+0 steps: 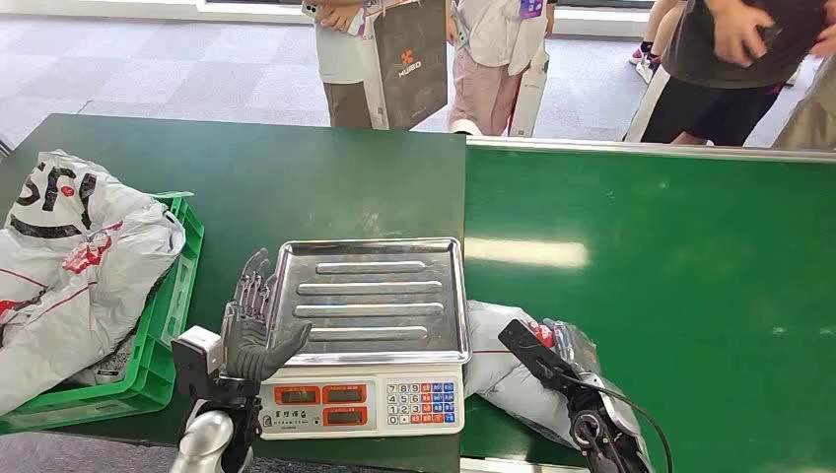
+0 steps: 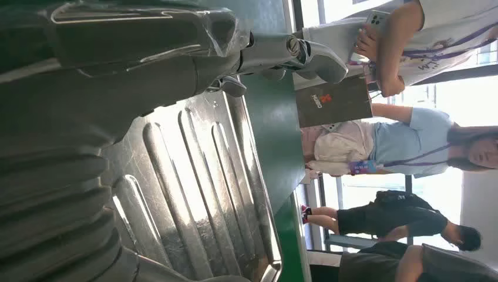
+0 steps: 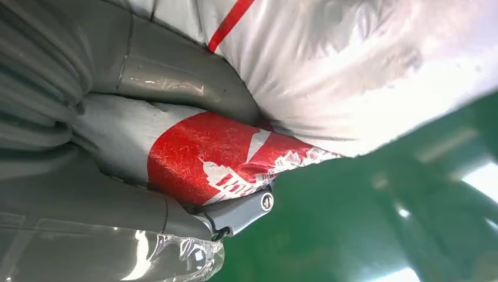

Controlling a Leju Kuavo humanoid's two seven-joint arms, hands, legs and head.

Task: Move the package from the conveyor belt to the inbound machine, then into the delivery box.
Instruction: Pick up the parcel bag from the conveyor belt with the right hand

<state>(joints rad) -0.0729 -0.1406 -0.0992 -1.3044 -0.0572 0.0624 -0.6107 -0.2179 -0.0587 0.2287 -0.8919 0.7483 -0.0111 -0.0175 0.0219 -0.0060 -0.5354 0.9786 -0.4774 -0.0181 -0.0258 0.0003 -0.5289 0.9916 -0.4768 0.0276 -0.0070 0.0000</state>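
A grey plastic package (image 1: pixel 498 370) with red print lies on the near edge of the green conveyor belt (image 1: pixel 670 276), right beside the scale. My right hand (image 1: pixel 562 360) grips it from the right; in the right wrist view the thumb and fingers of this hand (image 3: pixel 88 117) close around the package (image 3: pixel 329 76) at its red patch. The inbound machine is a scale with an empty ribbed steel tray (image 1: pixel 380 296). My left hand (image 1: pixel 254 325) stands at the tray's left edge with fingers straight and apart, holding nothing. In the left wrist view that hand (image 2: pixel 117 70) sits over the tray (image 2: pixel 194 176).
A green crate (image 1: pixel 182 296) at the left holds large grey packages (image 1: pixel 69 266). The scale's keypad and displays (image 1: pixel 360 399) face me at the table's near edge. Several people (image 1: pixel 493 59) stand beyond the far side of the table and belt.
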